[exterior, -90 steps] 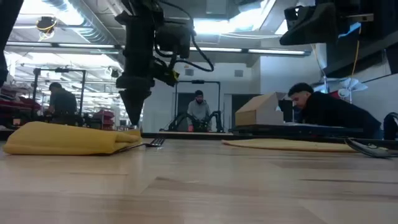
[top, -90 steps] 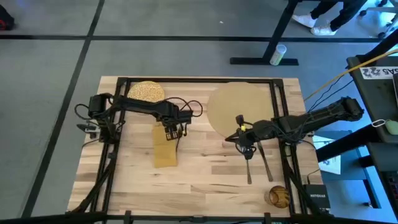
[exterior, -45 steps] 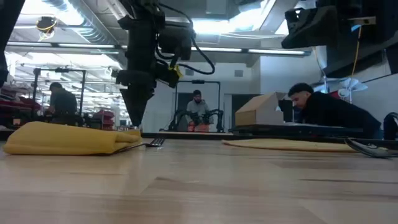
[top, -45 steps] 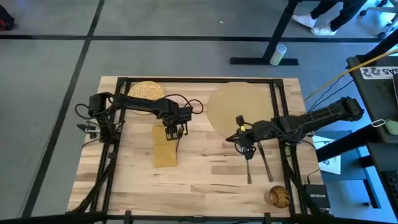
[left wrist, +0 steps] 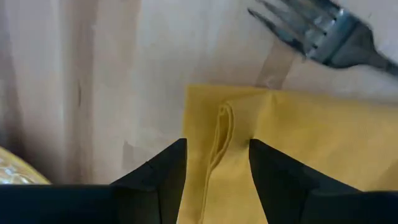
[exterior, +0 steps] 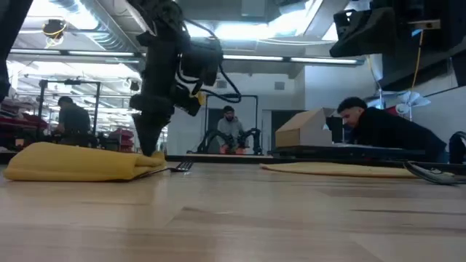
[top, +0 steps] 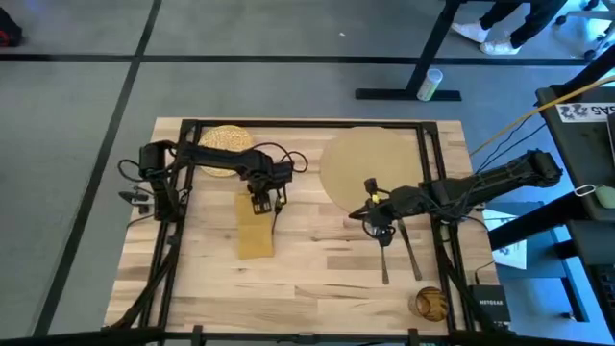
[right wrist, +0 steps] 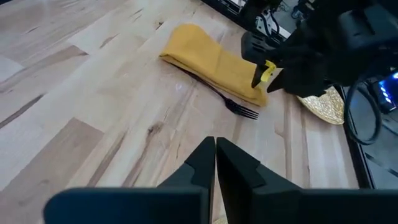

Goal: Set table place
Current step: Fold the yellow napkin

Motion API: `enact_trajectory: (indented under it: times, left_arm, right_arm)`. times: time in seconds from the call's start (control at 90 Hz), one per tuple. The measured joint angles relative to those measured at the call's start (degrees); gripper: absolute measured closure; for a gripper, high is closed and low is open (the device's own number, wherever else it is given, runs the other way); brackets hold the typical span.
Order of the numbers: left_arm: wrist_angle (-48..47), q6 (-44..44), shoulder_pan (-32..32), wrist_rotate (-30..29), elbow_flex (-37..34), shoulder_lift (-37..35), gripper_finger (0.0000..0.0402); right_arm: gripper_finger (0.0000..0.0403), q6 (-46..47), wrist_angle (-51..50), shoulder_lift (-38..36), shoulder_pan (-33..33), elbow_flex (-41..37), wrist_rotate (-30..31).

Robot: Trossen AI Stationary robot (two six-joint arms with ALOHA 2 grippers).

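The round tan place mat (top: 370,163) lies flat at the far right of the table (top: 317,264). A folded yellow napkin (top: 255,233) lies left of centre, with a fork (top: 276,219) along its right side. The speckled plate (top: 219,142) sits at the far left. My left gripper (left wrist: 217,168) is open and low over the napkin's far end, one finger on each side of a raised crease (left wrist: 221,132). My right gripper (right wrist: 215,152) is shut and holds nothing. It hangs above a spoon (top: 384,258) near the mat's near edge. My left gripper comes down on the napkin's far end (exterior: 145,156) from above, slightly tilted, its open fingers (left wrist: 158,180) on either side of the crease. Whether the tips touch the cloth, I cannot tell. The napkin lies flat on the table.
A knife (top: 411,255) lies beside the spoon at the right. An amber glass (top: 430,304) stands at the near right corner. A black frame (top: 430,163) edges the table. Bare wood lies between the napkin and the spoon. People sit in the room beyond.
My left gripper has shifted a little toward the table's left edge and tipped, and its fingertips have come down at the napkin's far end. The napkin, the fork and my right gripper have stayed where they were.
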Motion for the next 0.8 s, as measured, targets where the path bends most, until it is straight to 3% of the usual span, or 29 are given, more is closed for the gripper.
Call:
enact_trajectory:
  times: [0.444,0.8]
  left_arm:
    - [4.4,2.6,0.1,0.4,-0.1,0.8,0.0256]
    - [3.2,3.4,0.1,-2.7,-0.1,0.8,0.0394]
  right_arm:
    - [0.0397,0.2,0.0,0.0,0.0,0.0,0.0]
    - [0.0397,0.2,0.0,0.0,0.0,0.0,0.4]
